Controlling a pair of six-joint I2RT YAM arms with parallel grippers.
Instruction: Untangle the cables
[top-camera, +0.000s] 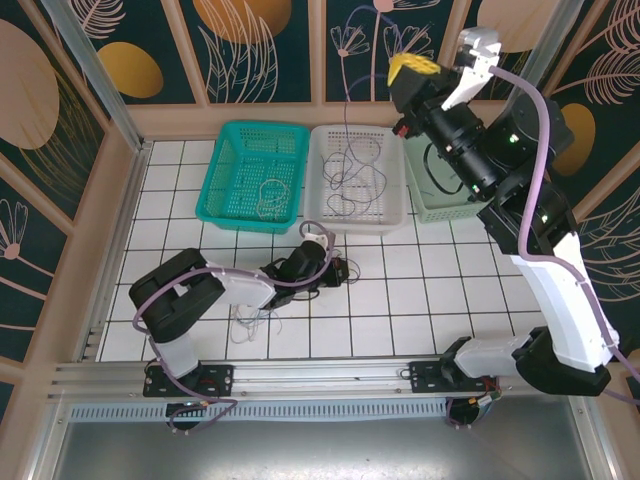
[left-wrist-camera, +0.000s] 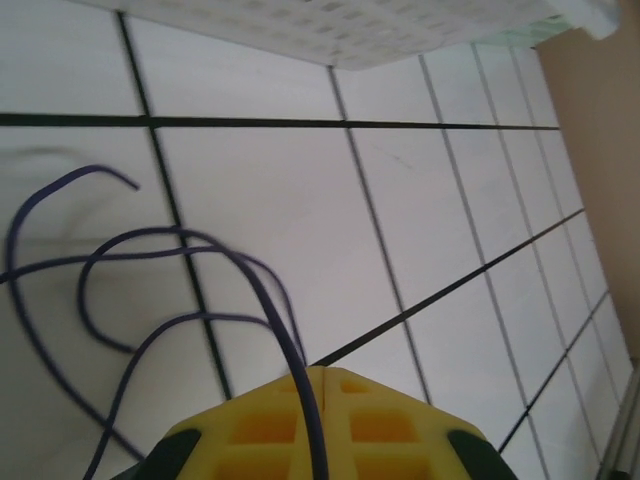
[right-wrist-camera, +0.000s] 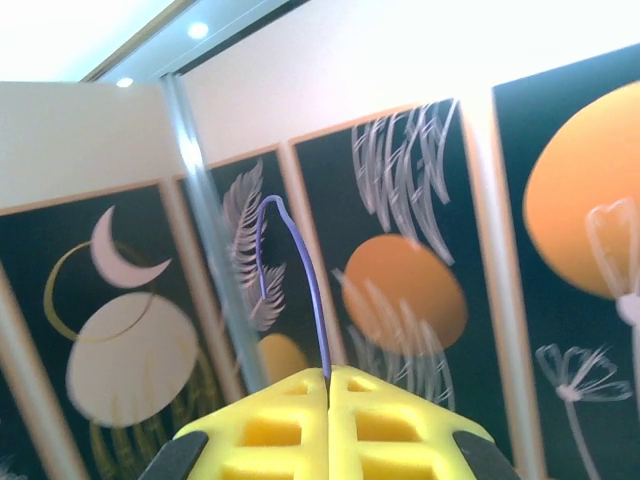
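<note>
Surface (top-camera: 420, 290): white tiles. White basket (top-camera: 357, 227), landmark; teal basket (top-camera: 250, 222) left of it, pale green basket (top-camera: 440, 212) right. Cables (top-camera: 350, 180): loose loops inside white basket, curling every way. Right claw (top-camera: 413, 66): above its far right corner, pinching a blue strand (right-wrist-camera: 300, 260) that rises from the pads, probably trailing into the basket. Left claw (left-wrist-camera: 318, 375): before its near wall, pinching a blue cable (left-wrist-camera: 190, 240) looping leftward over tiles.

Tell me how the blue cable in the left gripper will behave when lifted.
Probably floppy: the blue cable lies in loose loops on the tiled table. Likely very light, being so thin. Its curls may spring and snag, trailing from the shut left gripper.
</note>
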